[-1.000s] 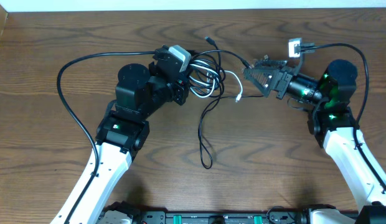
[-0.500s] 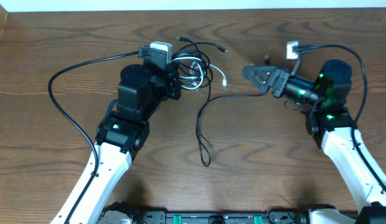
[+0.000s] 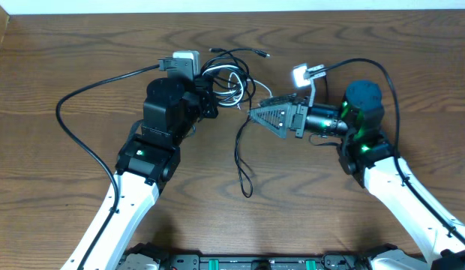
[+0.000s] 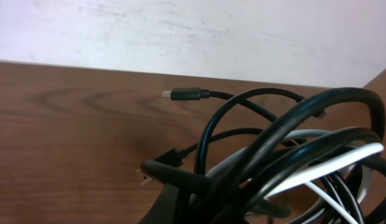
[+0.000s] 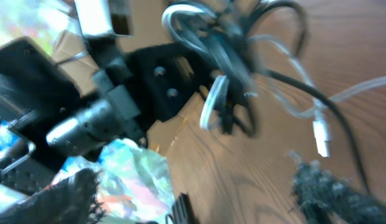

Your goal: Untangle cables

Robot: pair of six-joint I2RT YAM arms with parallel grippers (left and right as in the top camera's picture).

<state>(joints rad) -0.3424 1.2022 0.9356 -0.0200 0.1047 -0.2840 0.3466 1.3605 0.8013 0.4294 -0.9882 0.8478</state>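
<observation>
Cables (image 3: pixel 227 75), black cords and one white cord (image 4: pixel 342 163), are bunched in the left claw (image 3: pixel 208 101), which is clamped shut on the knot. One black plug end (image 4: pixel 183 94) juts beyond that claw toward the far edge of the table (image 3: pixel 67 180), which runs close behind it. The right claw (image 3: pixel 261 115) hangs empty with its jaws spread, just beside the bundle. A doubled loop of black cable (image 3: pixel 240 161) trails from the knot toward the near side. Bare wood spreads wide outside both claws. The right wrist view is too smeared to read any lettering.
</observation>
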